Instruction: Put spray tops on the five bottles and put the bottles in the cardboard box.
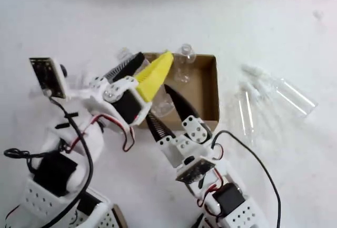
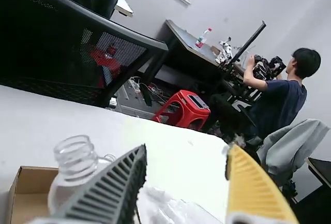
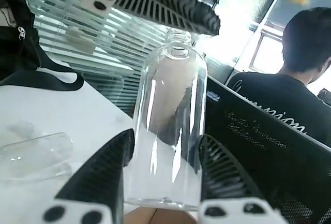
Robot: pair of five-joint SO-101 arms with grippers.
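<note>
Right tool [image 3: 166, 136] pinches the open bottle [image 3: 170, 79] upright; better to hold it steady while the spread, empty left tool [image 1: 155, 57] lines up above.

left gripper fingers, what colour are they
Left gripper: one finger yellow, one dark grey; best in high view.

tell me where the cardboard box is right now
High view: the cardboard box sits centrally, left end effector over its far-left corner, loose bottles lying to its right.
</note>
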